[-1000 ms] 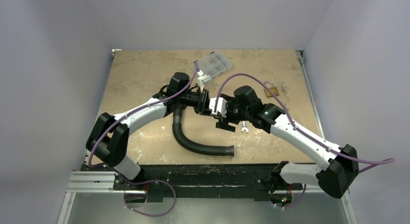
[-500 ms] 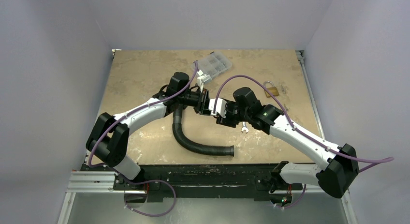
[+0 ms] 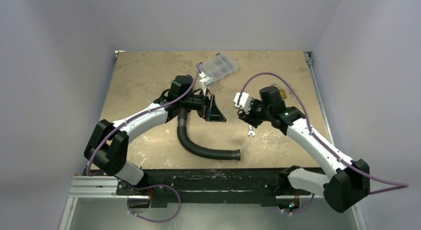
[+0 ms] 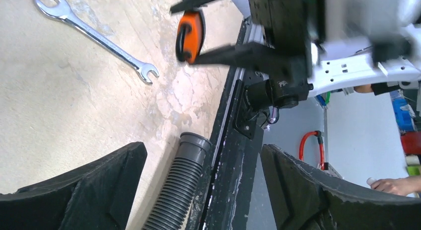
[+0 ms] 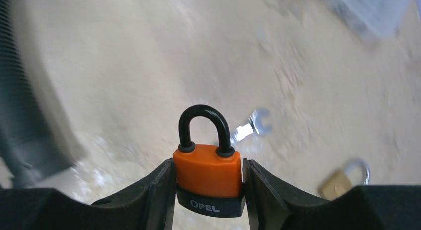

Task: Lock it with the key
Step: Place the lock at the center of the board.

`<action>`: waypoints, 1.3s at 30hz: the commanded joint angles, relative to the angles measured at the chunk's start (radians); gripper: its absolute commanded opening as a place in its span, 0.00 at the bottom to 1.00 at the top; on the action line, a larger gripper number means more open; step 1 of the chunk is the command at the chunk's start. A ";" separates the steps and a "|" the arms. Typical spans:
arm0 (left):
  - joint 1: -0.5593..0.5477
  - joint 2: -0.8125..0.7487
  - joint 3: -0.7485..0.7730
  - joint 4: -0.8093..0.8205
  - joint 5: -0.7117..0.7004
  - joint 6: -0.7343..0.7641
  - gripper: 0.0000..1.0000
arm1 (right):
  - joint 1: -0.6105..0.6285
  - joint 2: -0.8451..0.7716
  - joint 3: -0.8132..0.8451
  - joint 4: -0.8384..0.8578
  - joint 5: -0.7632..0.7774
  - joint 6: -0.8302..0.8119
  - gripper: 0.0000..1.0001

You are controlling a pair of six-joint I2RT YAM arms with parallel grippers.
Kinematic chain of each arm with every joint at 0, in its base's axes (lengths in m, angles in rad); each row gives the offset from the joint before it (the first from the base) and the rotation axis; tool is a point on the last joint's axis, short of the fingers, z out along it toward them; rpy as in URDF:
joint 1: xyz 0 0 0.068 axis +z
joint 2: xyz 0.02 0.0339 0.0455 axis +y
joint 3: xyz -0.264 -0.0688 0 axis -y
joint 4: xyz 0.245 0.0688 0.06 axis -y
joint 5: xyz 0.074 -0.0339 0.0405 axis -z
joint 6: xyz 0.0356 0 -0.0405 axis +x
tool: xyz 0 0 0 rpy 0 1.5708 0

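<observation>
Risk, left side: no key shows in any view. With nothing gripped, a reach toward the lock would only nudge it askew or snag the black hose (image 3: 198,146).
Risk, right side: the grip bears only on the body's sides, so a push could twist it loose. The base, probably holding the keyhole, faces the wrist, hard for a key to reach.
Left jaws: spread wide and empty, hovering left of the wrench (image 3: 250,131).
Orange padlock (image 5: 207,171): off the counter (image 3: 149,81), up and just left of the wrench. Its shackle seems seated, though the view is blurred.
Right jaws: closed on the padlock body, one finger on each side, shackle free beyond the tips.
Brass padlock (image 3: 279,93): on the counter, up and right of the wrench.
</observation>
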 commanded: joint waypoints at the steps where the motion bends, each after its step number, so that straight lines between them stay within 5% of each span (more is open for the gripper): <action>1: 0.017 -0.055 -0.008 0.041 -0.034 0.022 0.95 | -0.171 -0.071 -0.070 -0.074 -0.059 -0.119 0.33; 15: 0.017 -0.057 -0.006 0.031 -0.043 0.038 0.97 | -0.641 0.105 -0.135 -0.216 -0.113 -0.494 0.32; 26: 0.016 -0.051 -0.004 0.029 -0.044 0.046 0.98 | -0.766 0.219 -0.133 -0.177 -0.088 -0.592 0.36; 39: 0.016 -0.045 0.000 0.021 -0.042 0.054 0.98 | -0.789 0.246 -0.130 -0.163 -0.070 -0.618 0.63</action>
